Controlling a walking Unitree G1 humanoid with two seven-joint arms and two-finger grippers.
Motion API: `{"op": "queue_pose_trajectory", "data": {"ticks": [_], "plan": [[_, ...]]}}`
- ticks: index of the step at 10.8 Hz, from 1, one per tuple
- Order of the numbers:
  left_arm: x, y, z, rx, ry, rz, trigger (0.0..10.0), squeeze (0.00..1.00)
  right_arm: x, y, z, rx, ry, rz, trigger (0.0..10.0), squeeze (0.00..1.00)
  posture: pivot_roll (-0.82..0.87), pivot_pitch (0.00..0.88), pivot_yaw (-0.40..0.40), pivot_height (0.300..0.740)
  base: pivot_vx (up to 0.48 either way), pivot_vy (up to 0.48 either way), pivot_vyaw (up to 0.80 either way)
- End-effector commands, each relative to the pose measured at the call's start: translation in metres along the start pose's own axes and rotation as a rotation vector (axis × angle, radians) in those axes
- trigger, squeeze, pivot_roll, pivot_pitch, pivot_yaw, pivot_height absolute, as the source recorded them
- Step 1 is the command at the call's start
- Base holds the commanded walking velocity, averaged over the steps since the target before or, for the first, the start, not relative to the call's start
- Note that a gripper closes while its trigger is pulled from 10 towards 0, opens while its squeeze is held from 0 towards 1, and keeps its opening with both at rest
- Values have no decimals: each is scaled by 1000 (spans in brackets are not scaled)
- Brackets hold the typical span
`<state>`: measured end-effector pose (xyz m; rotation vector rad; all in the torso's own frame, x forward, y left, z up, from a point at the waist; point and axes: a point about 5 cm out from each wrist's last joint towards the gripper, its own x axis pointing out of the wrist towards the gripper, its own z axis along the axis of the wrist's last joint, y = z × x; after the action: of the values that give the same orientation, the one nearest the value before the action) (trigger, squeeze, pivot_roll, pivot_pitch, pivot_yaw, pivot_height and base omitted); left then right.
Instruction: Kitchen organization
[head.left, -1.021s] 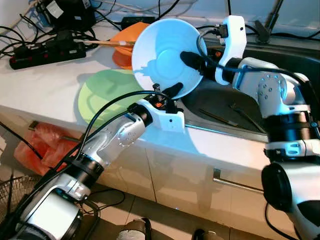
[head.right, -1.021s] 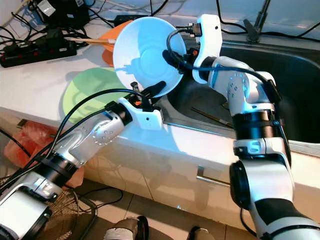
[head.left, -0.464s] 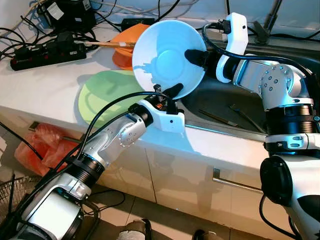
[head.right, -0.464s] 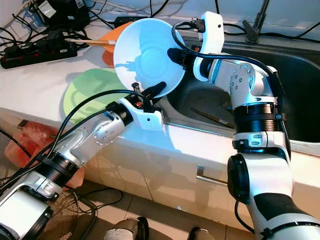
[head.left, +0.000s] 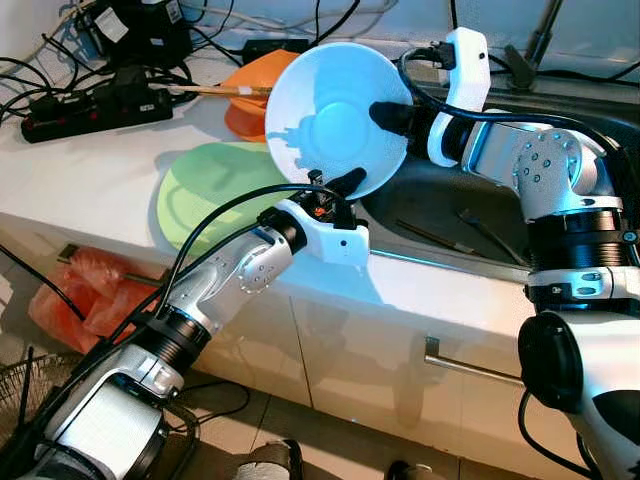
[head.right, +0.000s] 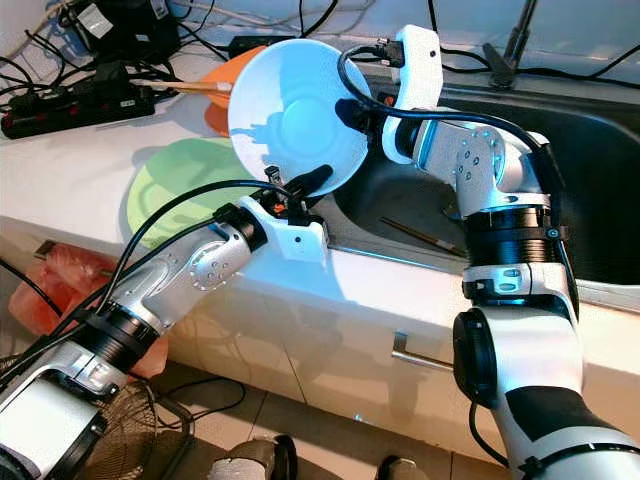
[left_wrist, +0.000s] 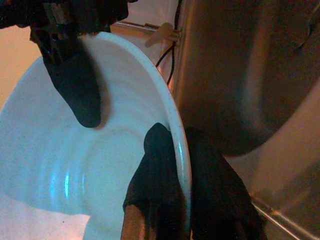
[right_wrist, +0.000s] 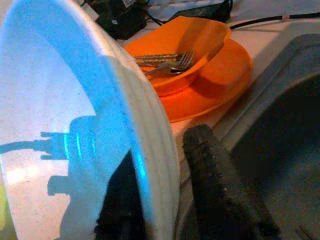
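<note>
gripping white bowl (head.left: 335, 117) rim, left claw (head.left: 343, 183), right claw (head.left: 385, 115), over white counter (head.left: 90, 160).

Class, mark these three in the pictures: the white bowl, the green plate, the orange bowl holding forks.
white bowl (head.left: 330, 120), left eye view, inner centre.
green plate (head.left: 205, 190), left eye view, bare middle.
orange bowl (right_wrist: 197, 40), right wrist view, inner wall.

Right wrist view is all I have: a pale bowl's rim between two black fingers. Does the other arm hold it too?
Observer: Yes. The left gripper pinches the lower rim of the round white bowl; the right gripper pinches the rim nearer the sink.
Reviewer: Is the bowl resting on anything?
Observer: No, it is held tilted above the edge of the steel sink.
Reviewer: What lies beneath on the counter?
Observer: A flat green plate.
</note>
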<state>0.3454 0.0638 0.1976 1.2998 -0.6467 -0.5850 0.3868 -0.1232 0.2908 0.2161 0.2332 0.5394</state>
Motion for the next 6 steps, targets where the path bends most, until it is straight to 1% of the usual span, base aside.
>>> {"op": "queue_pose_trajectory", "data": {"ticks": [1,2,3,4,6], "plan": [[0,-3,4,-8,-37,11,10000,0,-5,-17,-3,15,9,-99,0,0,105,129,74,740,0,0,0],[1,2,7,-41,-53,49,10000,0,-5,-18,-3,19,4,-97,0,0,105,130,75,740,0,0,0],[2,5,10,-60,-66,71,10000,733,-5,-18,-3,20,3,-98,0,0,105,132,74,740,0,0,0],[2,9,13,-82,-90,94,10000,1000,-5,-18,-3,22,-1,-98,0,0,105,132,74,740,0,0,0],[1,10,18,-90,-124,109,10000,1000,-4,-19,-1,27,-11,-101,0,0,107,134,71,740,0,0,0]]}}
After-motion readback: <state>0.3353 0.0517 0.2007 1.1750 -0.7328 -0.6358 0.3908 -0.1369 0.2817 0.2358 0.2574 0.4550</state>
